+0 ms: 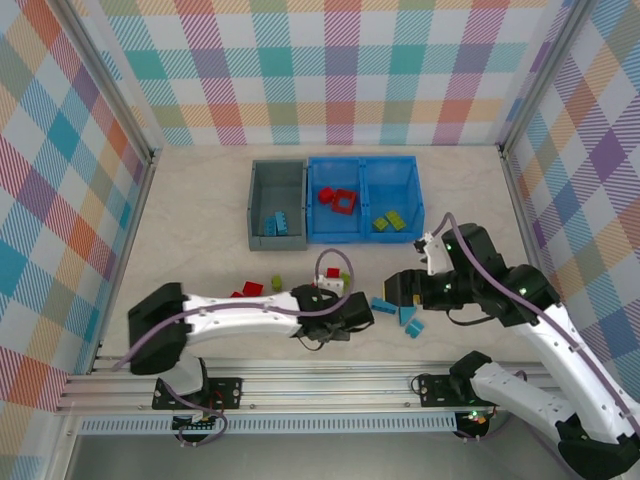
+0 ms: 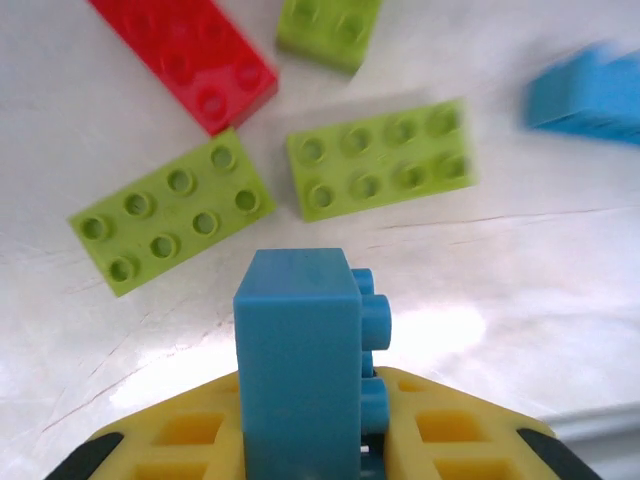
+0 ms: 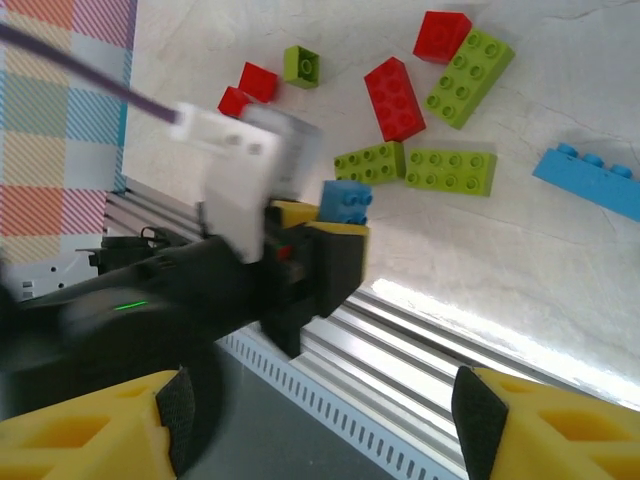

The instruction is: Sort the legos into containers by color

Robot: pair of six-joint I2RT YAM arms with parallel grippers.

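Observation:
My left gripper (image 2: 305, 425) is shut on a light blue lego (image 2: 298, 360), held upright just above the table near the front edge. From the right wrist view the same blue brick (image 3: 345, 202) sits in the left gripper's yellow jaws. Ahead of it lie two lime green bricks (image 2: 175, 215) (image 2: 380, 160) and a red brick (image 2: 190, 55). My right gripper (image 1: 398, 290) hovers open and empty beside three blue pieces (image 1: 382, 304) (image 1: 411, 318). The grey bin (image 1: 255, 205) holds blue bricks. The blue bin (image 1: 362, 160) holds red pieces on the left and green ones on the right.
More loose legos lie at mid-table: red (image 1: 253, 289), green (image 1: 277, 283) and a long blue brick (image 3: 590, 178). The aluminium rail (image 1: 330, 385) runs along the table's near edge, just behind both grippers. Plaid walls enclose the table.

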